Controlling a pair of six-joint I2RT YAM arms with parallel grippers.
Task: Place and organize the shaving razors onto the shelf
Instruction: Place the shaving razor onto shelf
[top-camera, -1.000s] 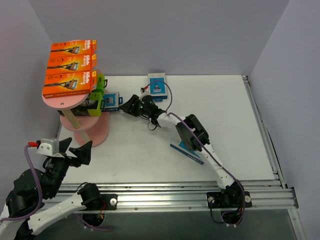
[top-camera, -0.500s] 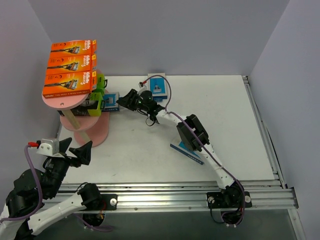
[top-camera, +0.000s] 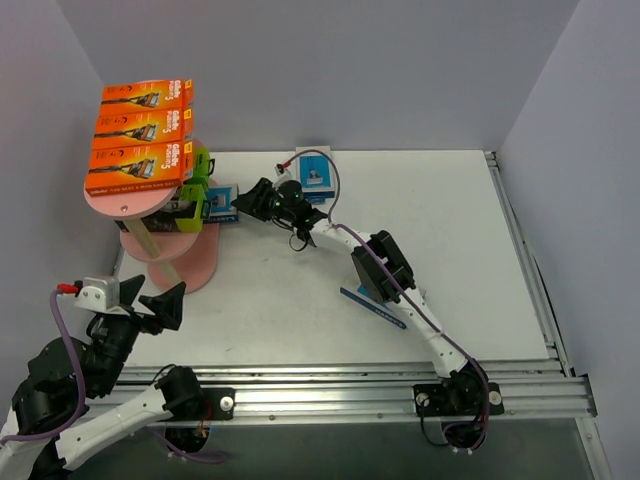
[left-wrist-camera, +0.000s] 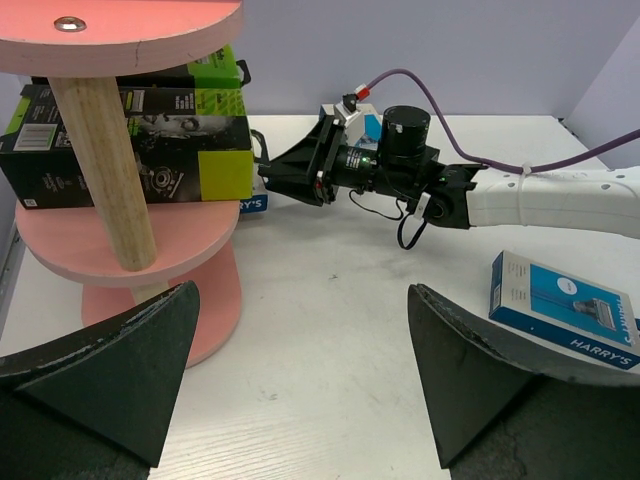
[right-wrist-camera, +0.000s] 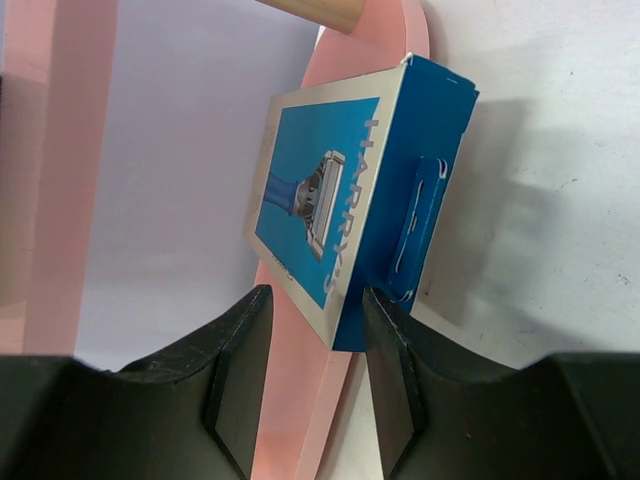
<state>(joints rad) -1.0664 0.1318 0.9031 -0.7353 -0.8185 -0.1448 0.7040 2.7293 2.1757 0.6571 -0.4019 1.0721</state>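
The pink shelf (top-camera: 165, 255) carries three orange razor packs (top-camera: 138, 140) on its top board. Black-and-lime packs (left-wrist-camera: 130, 140) lie on the middle board. A blue razor pack (right-wrist-camera: 345, 195) rests on the bottom board's edge (top-camera: 225, 203). My right gripper (right-wrist-camera: 317, 292) stands open around its near end: the right finger touches it, and a gap shows on the left side. Another blue pack (top-camera: 372, 300) lies under the right arm, and a third (top-camera: 318, 175) lies at the back. My left gripper (left-wrist-camera: 302, 290) hangs open and empty in front of the shelf (left-wrist-camera: 120, 250).
The shelf's wooden upright (left-wrist-camera: 105, 160) stands at its near side. The right arm (top-camera: 400, 290) stretches diagonally across the table's middle. Grey walls close in the back and both sides. A metal rail (top-camera: 350, 395) runs along the near edge.
My right gripper has moved a little left towards the shelf and its jaws have narrowed slightly around the blue pack. The left arm has not moved.
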